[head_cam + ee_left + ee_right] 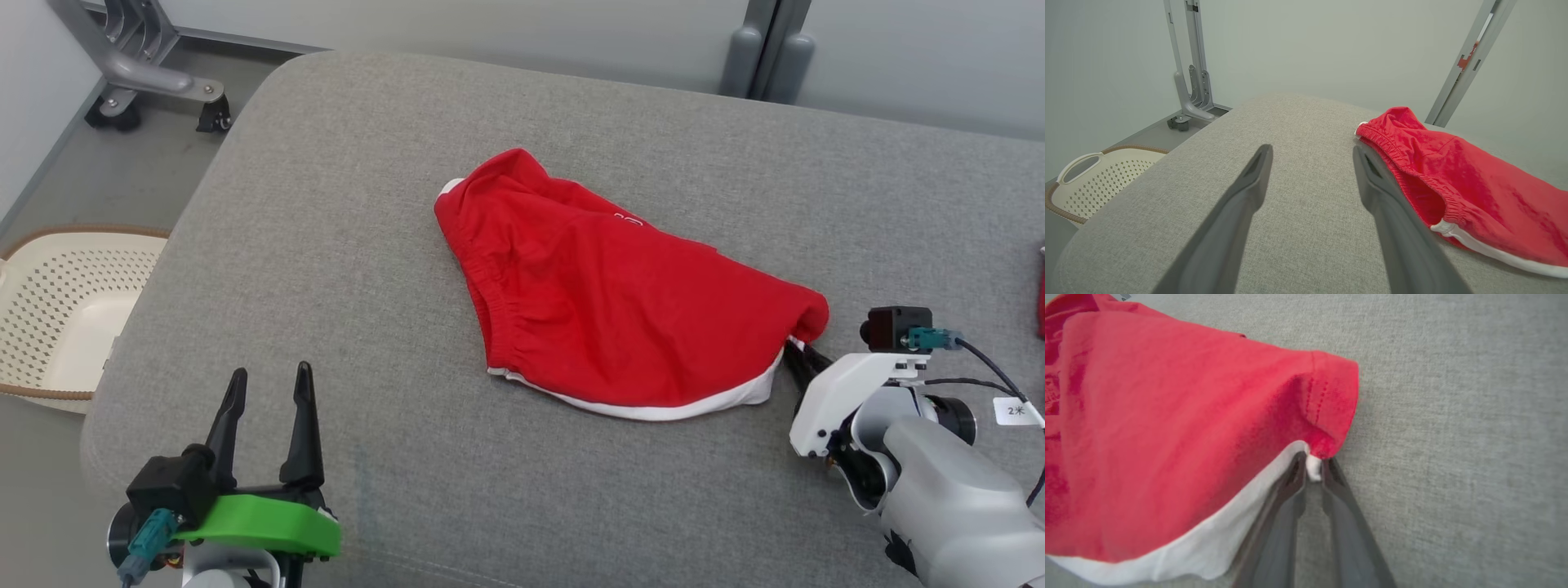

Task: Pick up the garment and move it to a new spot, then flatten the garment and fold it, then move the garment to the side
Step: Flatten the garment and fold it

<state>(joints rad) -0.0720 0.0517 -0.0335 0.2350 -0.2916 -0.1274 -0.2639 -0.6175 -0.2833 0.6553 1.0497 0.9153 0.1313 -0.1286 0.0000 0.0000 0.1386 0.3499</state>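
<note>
Red shorts [620, 310] with white hem trim lie crumpled in the centre of the head view, on a grey fabric cushion [326, 245], elastic waistband toward the left of the frame, one leg end toward the right. Right gripper [796, 353] is at the shorts' lower right corner; in the right wrist view its fingers [1290, 486] are narrow, pinching a bit of the white hem at that corner [1314, 470], with the red cloth [1167, 437] spreading to the upper left. Left gripper [269, 376] is at lower left of the head view, above bare cushion, well apart from the shorts, fingers [1253, 175] spread wide with nothing between them; in the left wrist view the shorts [1474, 192] sit at right. Perforated cream laundry basket [82, 233] is on the floor at the left edge. Metal frame on casters [139, 73] at upper left.
</note>
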